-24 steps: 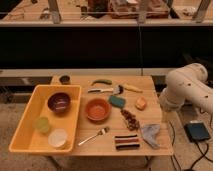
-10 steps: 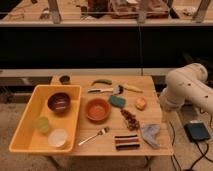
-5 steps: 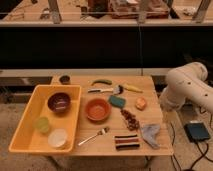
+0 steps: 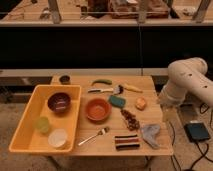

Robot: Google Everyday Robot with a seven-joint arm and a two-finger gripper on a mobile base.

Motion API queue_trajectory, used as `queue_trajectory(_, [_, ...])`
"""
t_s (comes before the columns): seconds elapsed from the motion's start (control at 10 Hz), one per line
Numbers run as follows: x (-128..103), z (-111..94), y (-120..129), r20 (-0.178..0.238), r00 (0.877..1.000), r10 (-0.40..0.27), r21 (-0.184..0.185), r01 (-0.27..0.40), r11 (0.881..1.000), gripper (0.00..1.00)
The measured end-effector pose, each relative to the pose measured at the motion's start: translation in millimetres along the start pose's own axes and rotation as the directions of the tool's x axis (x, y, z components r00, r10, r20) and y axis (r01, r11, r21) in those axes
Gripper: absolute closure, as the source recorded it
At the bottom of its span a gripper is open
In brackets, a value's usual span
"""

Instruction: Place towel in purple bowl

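The towel is a crumpled grey-blue cloth lying at the table's front right corner. The purple bowl sits upright in the back of a yellow bin on the table's left side. My white arm stands off the table's right edge. My gripper hangs at the arm's lower end, beside the table's right edge. It is behind and to the right of the towel, apart from it and far from the bowl.
The bin also holds a green cup and a white cup. On the table lie an orange bowl, fork, green sponge, orange object, banana and striped block. A dark box sits on the floor at right.
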Motion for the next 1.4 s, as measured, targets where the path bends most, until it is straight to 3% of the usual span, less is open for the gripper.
queue_trajectory(1.0, [1,1,1,0.000,1.000,0.001,-0.002,-0.001,1.000,0.35])
queue_trajectory(1.2, [4,7,7,0.032,0.999,-0.019,0.038,0.018,0.999,0.35])
queue_trajectory(1.4, [10,31,22,0.077,0.996,-0.040,0.072,0.035,0.997,0.35])
